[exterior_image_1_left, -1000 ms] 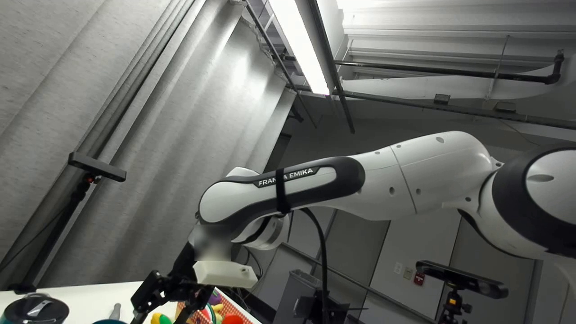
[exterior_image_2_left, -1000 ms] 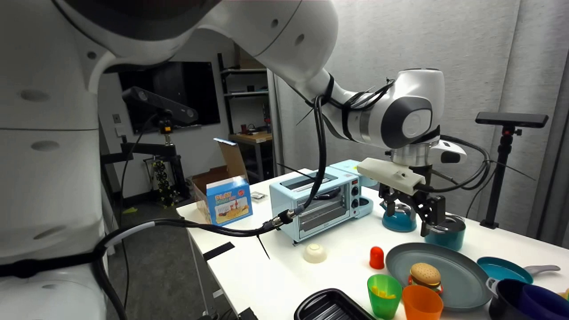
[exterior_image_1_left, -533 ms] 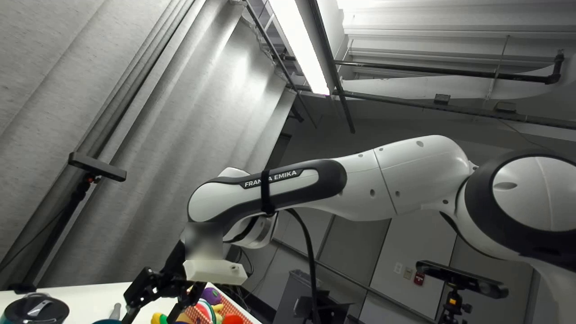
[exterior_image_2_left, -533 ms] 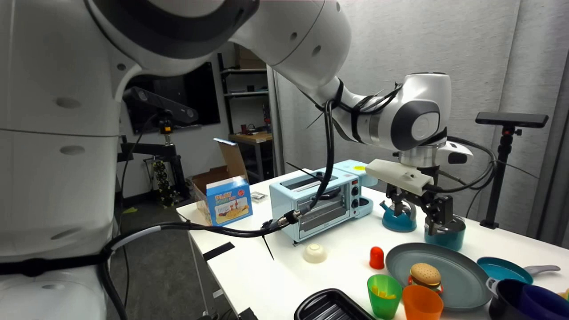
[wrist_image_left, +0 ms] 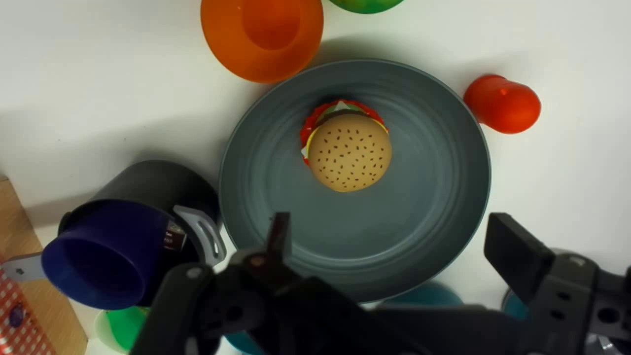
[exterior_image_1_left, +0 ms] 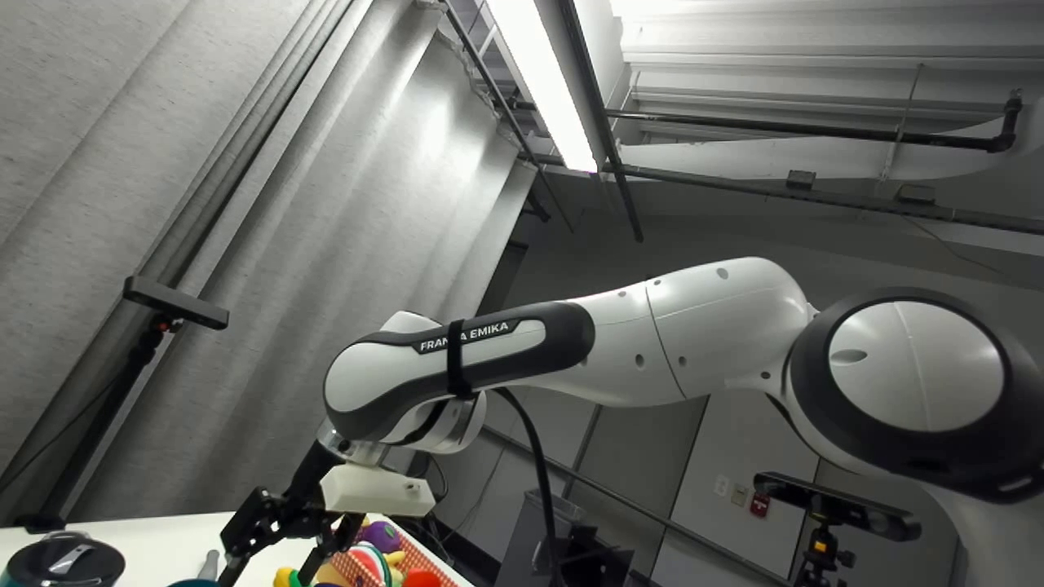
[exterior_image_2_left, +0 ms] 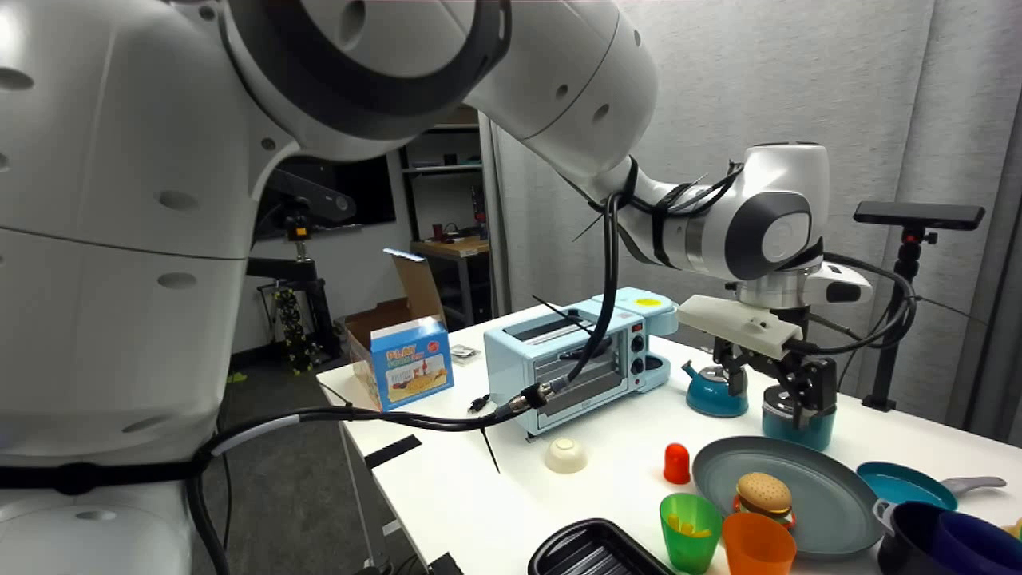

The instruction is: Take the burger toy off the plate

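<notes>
The burger toy (wrist_image_left: 350,153), with a sesame bun top and red, green and yellow filling, sits on the grey plate (wrist_image_left: 419,212) in the wrist view. The burger toy (exterior_image_2_left: 764,493) and plate (exterior_image_2_left: 834,511) also show in an exterior view. My gripper (wrist_image_left: 389,227) is open and empty, its fingers wide apart, above the plate's near edge in the wrist view. In an exterior view the gripper (exterior_image_2_left: 768,399) is above and behind the plate, apart from the burger. In an exterior view the gripper (exterior_image_1_left: 269,571) is cut off at the bottom; burger and plate are out of view there.
An orange cup (wrist_image_left: 263,39) and a red toy (wrist_image_left: 503,103) stand close to the plate. A black pot (wrist_image_left: 157,187) with a blue cup (wrist_image_left: 98,256) sits at its left. A teal pot (exterior_image_2_left: 798,431), kettle (exterior_image_2_left: 717,395), pan (exterior_image_2_left: 906,483) and toy oven (exterior_image_2_left: 571,359) surround it.
The arm and open gripper have moved rightward and slightly down in an exterior view, and leftward in the opposite exterior view. The burger toy and plate have not moved.
</notes>
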### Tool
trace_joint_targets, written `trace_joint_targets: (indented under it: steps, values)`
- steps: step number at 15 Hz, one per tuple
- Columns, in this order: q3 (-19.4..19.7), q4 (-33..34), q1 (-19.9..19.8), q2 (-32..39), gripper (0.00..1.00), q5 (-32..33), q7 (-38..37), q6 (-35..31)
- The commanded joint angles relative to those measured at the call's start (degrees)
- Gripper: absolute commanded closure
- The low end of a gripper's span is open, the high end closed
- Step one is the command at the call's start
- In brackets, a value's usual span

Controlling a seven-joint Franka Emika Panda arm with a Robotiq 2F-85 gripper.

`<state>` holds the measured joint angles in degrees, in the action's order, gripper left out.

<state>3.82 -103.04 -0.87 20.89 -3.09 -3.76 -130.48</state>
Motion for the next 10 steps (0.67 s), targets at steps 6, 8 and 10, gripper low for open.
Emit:
trace_joint_targets:
  steps: [6, 8, 10]
  values:
    - [0.14, 4.76, -0.36, 2.75, 0.00, 1.72, -1.10, 3.05]
    - [0.15, 4.91, -0.35, 2.82, 0.00, 1.78, -1.09, 3.12]
    - [0.03, 5.20, -0.46, 2.98, 0.00, 1.57, -0.72, 3.24]
